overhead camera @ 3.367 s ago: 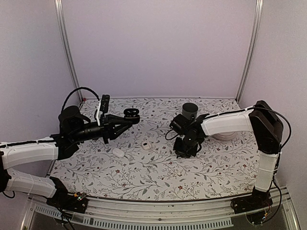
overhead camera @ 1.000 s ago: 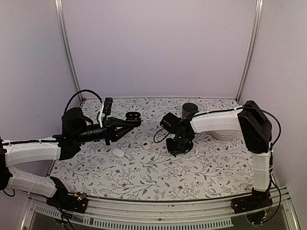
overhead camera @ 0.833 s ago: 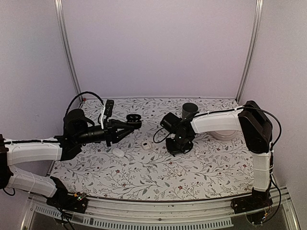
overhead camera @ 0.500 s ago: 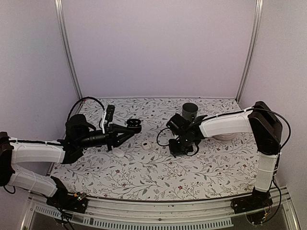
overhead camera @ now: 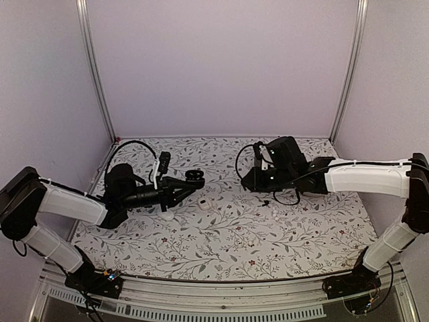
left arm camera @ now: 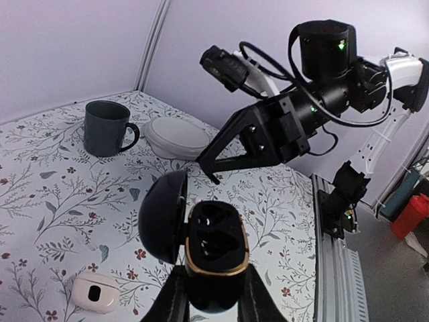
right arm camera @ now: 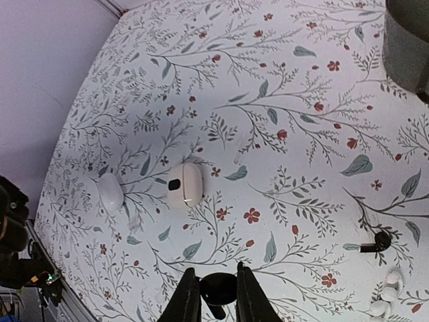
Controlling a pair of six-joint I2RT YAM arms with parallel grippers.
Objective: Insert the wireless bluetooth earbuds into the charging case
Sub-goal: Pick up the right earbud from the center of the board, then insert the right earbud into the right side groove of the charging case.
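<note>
We note left hand (left arm camera: 213,294) pinching open charging case (left arm camera: 214,243); right hand (right arm camera: 212,285) pinching earbud (right arm camera: 219,288) — raised since, mug (left arm camera: 104,127) beyond case.

Noted: charging case (left arm camera: 211,258) black, gold-rimmed; earbud (right arm camera: 218,287) black; mug (left arm camera: 104,127) dark grey; bowl (left arm camera: 175,136) white. The tablecloth (overhead camera: 268,235) is recorded as white, patterned with grey-green leaves, red flowers.

Smooth, shiny black plastic on the charging case (left arm camera: 213,240), with a shiny gold ring round its open top. Black plastic too on the earbud (right arm camera: 218,288). Matt flower-print cover on the table (right arm camera: 301,134), cloth or paper, hard to tell. Dull, smooth dark grey mug (left arm camera: 104,127). Smooth white plastic small case (left arm camera: 95,293). Grey metal frame posts (overhead camera: 94,74).
</note>
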